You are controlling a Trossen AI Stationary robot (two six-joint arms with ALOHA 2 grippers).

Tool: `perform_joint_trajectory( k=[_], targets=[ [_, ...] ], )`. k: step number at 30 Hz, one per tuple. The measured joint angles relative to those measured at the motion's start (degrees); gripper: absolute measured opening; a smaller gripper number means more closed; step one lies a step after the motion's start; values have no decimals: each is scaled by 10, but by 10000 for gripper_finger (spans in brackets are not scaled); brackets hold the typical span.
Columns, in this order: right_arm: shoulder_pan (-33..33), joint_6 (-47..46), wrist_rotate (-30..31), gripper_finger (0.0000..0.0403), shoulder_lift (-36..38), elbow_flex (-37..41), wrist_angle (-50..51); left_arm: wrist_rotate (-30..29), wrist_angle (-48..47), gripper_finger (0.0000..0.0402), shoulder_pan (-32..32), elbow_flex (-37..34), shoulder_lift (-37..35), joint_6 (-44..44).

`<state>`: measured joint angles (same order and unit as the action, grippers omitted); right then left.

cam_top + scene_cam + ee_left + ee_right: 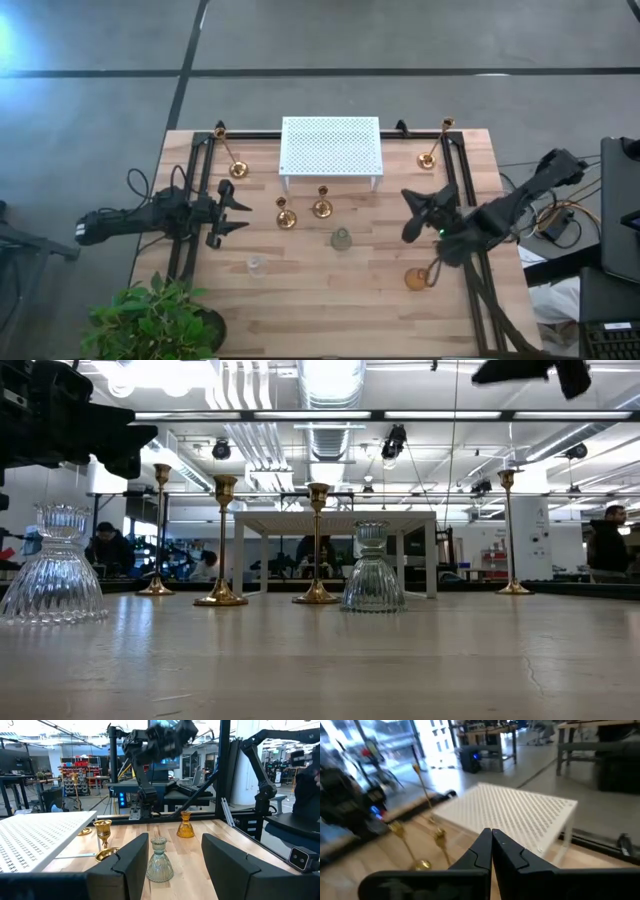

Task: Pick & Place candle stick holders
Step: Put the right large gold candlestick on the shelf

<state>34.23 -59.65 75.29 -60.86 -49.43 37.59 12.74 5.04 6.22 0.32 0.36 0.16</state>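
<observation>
Two tall brass candle stick holders stand on their round bases at the far left and far right. Two short brass ones stand in front of the white perforated stand. A grey-green glass holder, a clear one and an amber one stand nearer the front. My left gripper is open at the table's left, level, facing the grey-green holder. My right gripper is shut, raised over the right side, holding nothing.
Black frame rails run along the table's left and right sides. A potted plant stands at the near left corner. Bare wood lies along the near edge, between the clear and amber holders. People show in the room beyond.
</observation>
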Motion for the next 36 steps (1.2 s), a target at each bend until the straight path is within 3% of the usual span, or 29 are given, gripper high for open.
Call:
perform_joint_trajectory(
  k=[8,17,25,36],
  targets=[
    [-15,-164,-18,8,-12,63,9,0,0,190,0,0,0,0],
    [-116,-241,-61,8,-11,86,110,0,0,190,0,0,0,0],
    [-211,-383,-70,8,-61,78,227,0,0,190,0,0,0,0],
    [-261,-434,-68,8,-79,80,281,0,0,190,0,0,0,0]
  ],
)
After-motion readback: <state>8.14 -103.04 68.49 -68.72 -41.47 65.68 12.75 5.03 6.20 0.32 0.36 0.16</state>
